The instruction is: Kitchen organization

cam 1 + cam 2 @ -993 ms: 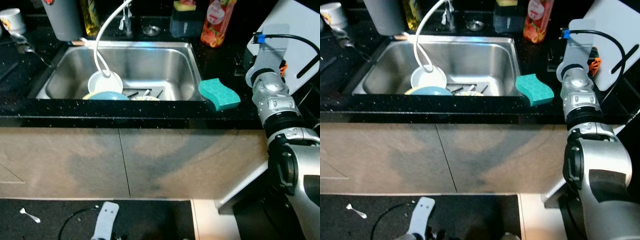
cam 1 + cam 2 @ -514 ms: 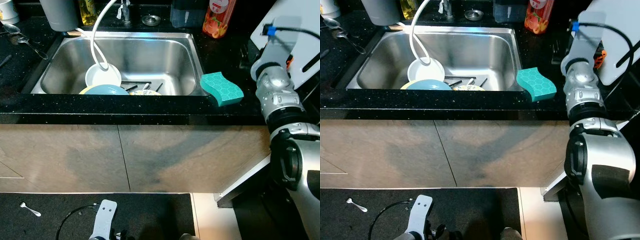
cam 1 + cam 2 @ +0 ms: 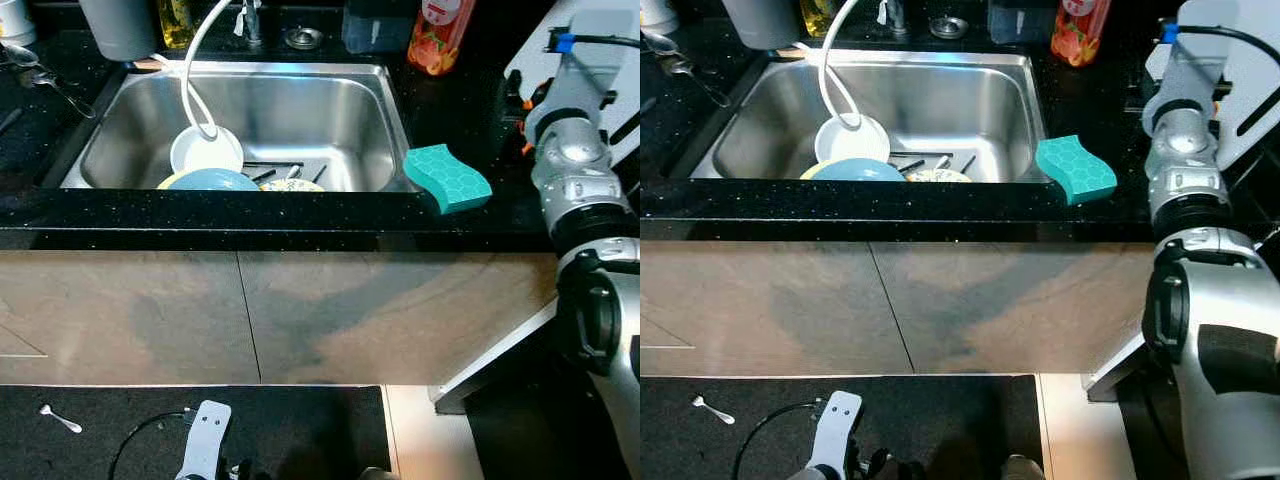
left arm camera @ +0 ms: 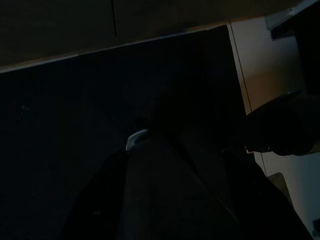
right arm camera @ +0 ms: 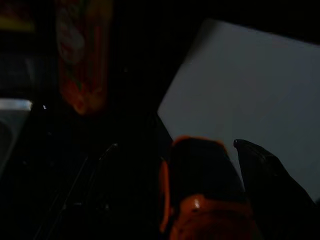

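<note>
A steel sink (image 3: pixel 330 100) holds a white bowl (image 3: pixel 205 155), a blue plate (image 3: pixel 212 181) and some cutlery (image 3: pixel 285 175). A teal sponge (image 3: pixel 447 179) lies on the black counter at the sink's right front corner. My right arm (image 3: pixel 575 170) is raised over the counter right of the sponge, in front of a white cutting board (image 3: pixel 1240 70). In the dark right wrist view, my right gripper (image 5: pixel 210 170) hovers at an orange and black object (image 5: pixel 200 210) beside the board. My left arm (image 3: pixel 205 445) hangs low by the floor mat.
A white hose (image 3: pixel 195 80) curls from the tap into the bowl. An orange bottle (image 3: pixel 440 35), a dark container (image 3: pixel 375 25) and a grey jug (image 3: pixel 118 25) stand behind the sink. Spoons (image 3: pixel 40 78) lie on the left counter. A small spoon (image 3: pixel 60 420) lies on the mat.
My right arm has swung to the right, away from the sponge and closer to the white board. The view has dropped slightly; the sink's contents have not moved.
</note>
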Controlling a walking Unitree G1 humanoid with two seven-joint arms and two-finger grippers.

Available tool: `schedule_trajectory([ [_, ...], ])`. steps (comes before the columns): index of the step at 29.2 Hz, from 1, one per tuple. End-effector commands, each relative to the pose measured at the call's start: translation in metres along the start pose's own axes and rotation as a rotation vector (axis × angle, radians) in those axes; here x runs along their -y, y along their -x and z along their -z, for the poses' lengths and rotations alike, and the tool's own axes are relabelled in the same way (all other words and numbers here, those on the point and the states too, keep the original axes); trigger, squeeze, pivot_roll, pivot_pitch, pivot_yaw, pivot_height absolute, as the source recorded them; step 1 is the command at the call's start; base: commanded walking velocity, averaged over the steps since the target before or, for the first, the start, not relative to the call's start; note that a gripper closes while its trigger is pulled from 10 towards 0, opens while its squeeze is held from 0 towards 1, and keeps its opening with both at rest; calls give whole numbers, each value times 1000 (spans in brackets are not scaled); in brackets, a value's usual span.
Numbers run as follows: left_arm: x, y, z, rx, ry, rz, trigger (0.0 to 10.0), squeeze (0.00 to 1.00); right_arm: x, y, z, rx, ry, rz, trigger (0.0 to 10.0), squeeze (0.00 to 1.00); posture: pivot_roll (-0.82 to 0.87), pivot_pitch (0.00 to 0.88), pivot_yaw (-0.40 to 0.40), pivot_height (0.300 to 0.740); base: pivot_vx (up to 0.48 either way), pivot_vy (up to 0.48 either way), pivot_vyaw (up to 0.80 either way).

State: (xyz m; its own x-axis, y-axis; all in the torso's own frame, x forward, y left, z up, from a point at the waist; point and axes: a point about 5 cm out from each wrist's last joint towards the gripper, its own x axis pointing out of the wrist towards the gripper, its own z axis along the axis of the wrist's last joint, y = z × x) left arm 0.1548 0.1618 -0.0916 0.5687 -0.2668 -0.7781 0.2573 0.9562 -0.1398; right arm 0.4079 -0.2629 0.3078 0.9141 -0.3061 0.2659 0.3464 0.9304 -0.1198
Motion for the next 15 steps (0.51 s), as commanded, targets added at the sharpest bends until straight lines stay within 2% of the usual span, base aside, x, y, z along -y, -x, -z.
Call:
schedule_trajectory([
  [1,3,11,37,-142,20,12,10000,0,4,0,7,-55,14,13,10000,0,41,149,-11,740,0,0,0],
  [8,4,10,36,-139,17,16,10000,0,11,1,13,-95,23,48,10000,0,39,154,-15,740,0,0,0],
  [15,4,10,36,-136,16,19,10000,0,10,3,23,-162,20,57,10000,0,42,159,-19,740,0,0,0],
])
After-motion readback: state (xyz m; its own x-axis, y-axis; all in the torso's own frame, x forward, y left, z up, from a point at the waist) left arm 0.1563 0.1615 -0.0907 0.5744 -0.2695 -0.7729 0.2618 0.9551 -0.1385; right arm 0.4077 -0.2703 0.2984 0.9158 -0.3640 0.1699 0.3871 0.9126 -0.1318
